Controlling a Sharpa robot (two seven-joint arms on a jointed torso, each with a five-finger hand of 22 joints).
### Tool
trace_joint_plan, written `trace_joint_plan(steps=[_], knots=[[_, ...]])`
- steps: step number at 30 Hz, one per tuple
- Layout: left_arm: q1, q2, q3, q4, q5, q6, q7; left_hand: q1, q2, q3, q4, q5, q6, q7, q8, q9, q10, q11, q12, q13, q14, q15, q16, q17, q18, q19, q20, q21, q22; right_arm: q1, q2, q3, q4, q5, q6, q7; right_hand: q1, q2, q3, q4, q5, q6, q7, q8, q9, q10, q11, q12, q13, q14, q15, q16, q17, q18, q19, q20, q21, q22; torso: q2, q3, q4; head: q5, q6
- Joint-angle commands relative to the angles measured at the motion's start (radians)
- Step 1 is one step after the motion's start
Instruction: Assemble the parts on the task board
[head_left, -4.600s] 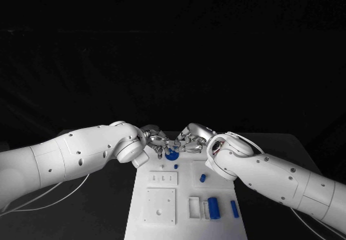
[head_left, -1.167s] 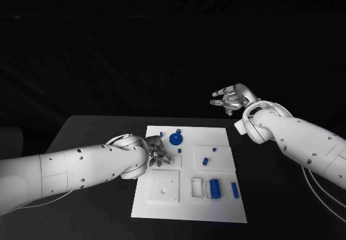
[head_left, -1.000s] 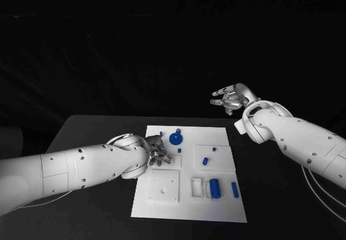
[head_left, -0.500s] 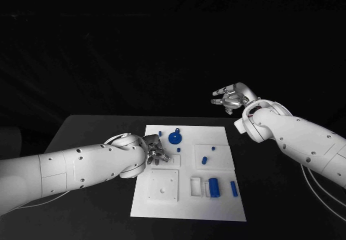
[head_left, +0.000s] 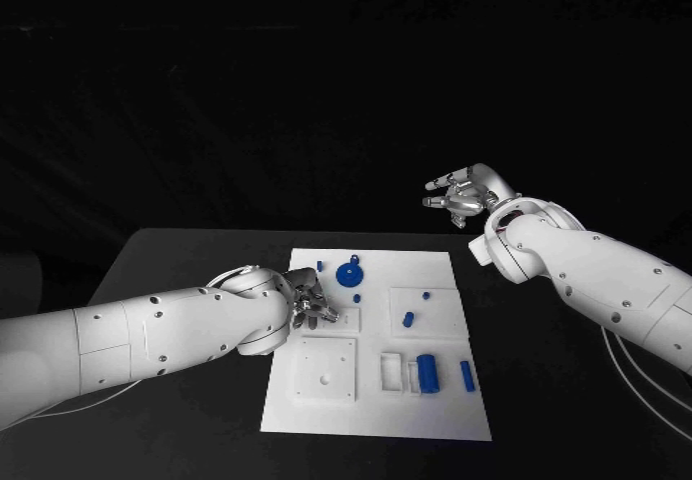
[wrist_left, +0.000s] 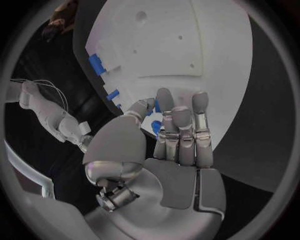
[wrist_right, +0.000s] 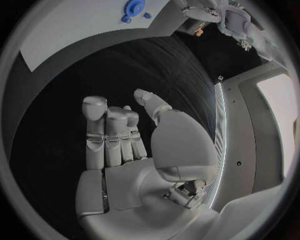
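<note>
White task board (head_left: 433, 415) is seen at the frame's centre on the black table (head_left: 188, 260), with the round blue part (head_left: 348, 274) lying near its upper edge. Compared with a second ago, the hands have moved apart: the left hand (head_left: 309, 303) is kept low over the board's upper-left area, fingers nearly closed and apparently holding something, while the right hand (head_left: 464, 196) is held raised at upper right, open. No part appears newly seated, so assembly is judged unfinished.

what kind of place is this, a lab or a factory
Probably a robotics lab test bench: a white task board with small blue parts on a black table, black backdrop behind.
</note>
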Motion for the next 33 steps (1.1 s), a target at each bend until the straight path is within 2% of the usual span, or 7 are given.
trace_joint_plan(steps=[1,7,13,21,27,33], knots=[[-0.002,0.001,-0.001,-0.001,0.019,0.002,-0.014,-0.007,0.006,0.074,-0.083,-0.002,0.147,-0.103,0.004,-0.002,0.041,-0.01,0.004,0.001,0.001,0.0,0.006,0.001,0.005,0.008,-0.002,-0.009,0.003,0.0,0.0,0.001,0.0,-0.001,0.004,-0.003,-0.008,0.001,0.002,0.001,0.006,0.006,0.001,-0.004,-0.001,-0.004,-0.004,0.004,0.0,0.004,-0.003,0.004,0.0,0.013,0.05,-0.005,0.004,0.067,0.0,0.0002,-0.0001,0.001,-0.003],[-0.002,0.002,0.0,-0.001,0.045,0.002,-0.015,-0.006,0.009,0.073,-0.081,-0.005,0.148,-0.104,0.004,-0.003,0.041,-0.011,0.006,0.002,0.001,0.0,0.007,0.002,0.004,0.009,-0.001,-0.014,0.009,0.0,0.002,0.001,-0.002,-0.001,0.006,-0.006,-0.007,0.0,0.002,-0.001,0.007,0.005,0.002,-0.003,-0.001,-0.005,-0.004,0.004,0.0,0.004,-0.003,0.003,-0.001,0.013,0.05,-0.005,0.003,0.067,0.0,0.0003,-0.0012,0.003,-0.004],[0.003,0.001,0.006,-0.001,0.068,0.002,-0.015,-0.007,0.011,0.073,-0.08,-0.008,0.15,-0.104,0.004,-0.002,0.041,-0.011,0.008,0.003,0.002,0.0,0.008,0.003,0.004,0.011,-0.001,-0.018,0.013,0.0,0.005,0.001,-0.006,-0.001,0.008,-0.007,-0.006,0.001,0.006,-0.004,0.01,0.006,0.002,-0.003,-0.001,-0.005,-0.004,0.004,0.0,0.004,-0.003,0.004,0.0,0.013,0.05,-0.005,0.003,0.068,0.0,0.0006,-0.0019,0.002,-0.004],[0.037,0.004,0.014,-0.007,0.103,0.017,-0.02,-0.01,0.013,0.073,-0.083,-0.009,0.153,-0.104,0.003,0.0,0.041,-0.012,0.014,0.007,0.001,0.0,0.013,0.007,0.003,0.016,-0.001,-0.026,0.029,0.0,0.009,0.0,-0.012,-0.001,0.009,-0.009,-0.006,0.0,0.008,-0.006,0.012,0.006,0.002,-0.003,-0.001,-0.005,-0.004,0.004,0.0,0.003,-0.003,0.004,0.0,0.013,0.05,-0.005,0.003,0.068,0.0,0.0017,-0.0013,0.002,-0.008],[0.068,0.008,0.015,-0.013,0.131,0.055,-0.03,-0.01,0.015,0.073,-0.085,-0.009,0.156,-0.106,0.004,0.002,0.041,-0.012,0.016,0.008,0.005,0.0,0.02,0.017,0.003,0.017,0.0,-0.033,0.036,0.0,0.014,0.0,-0.018,-0.001,0.013,-0.012,-0.007,0.0,0.008,-0.008,0.014,0.006,0.002,-0.003,-0.001,-0.006,-0.004,0.003,-0.001,0.003,-0.003,0.003,-0.001,0.013,0.05,-0.005,0.001,0.067,0.0,0.002,-0.0005,0.005,-0.013],[0.081,0.02,0.015,-0.023,0.159,0.101,-0.042,-0.01,0.011,0.075,-0.093,0.014,0.167,-0.109,0.006,0.017,0.041,-0.015,0.038,0.019,0.014,-0.002,0.047,0.052,0.004,0.023,-0.001,-0.038,0.055,0.0,0.018,0.0,-0.025,-0.001,0.018,-0.016,-0.007,0.0,0.008,-0.008,0.014,0.006,0.002,-0.003,-0.001,-0.006,-0.004,0.003,-0.001,0.003,-0.003,0.003,-0.001,0.013,0.05,-0.005,0.001,0.067,-0.001,0.0005,-0.0007,0.004,-0.023]])
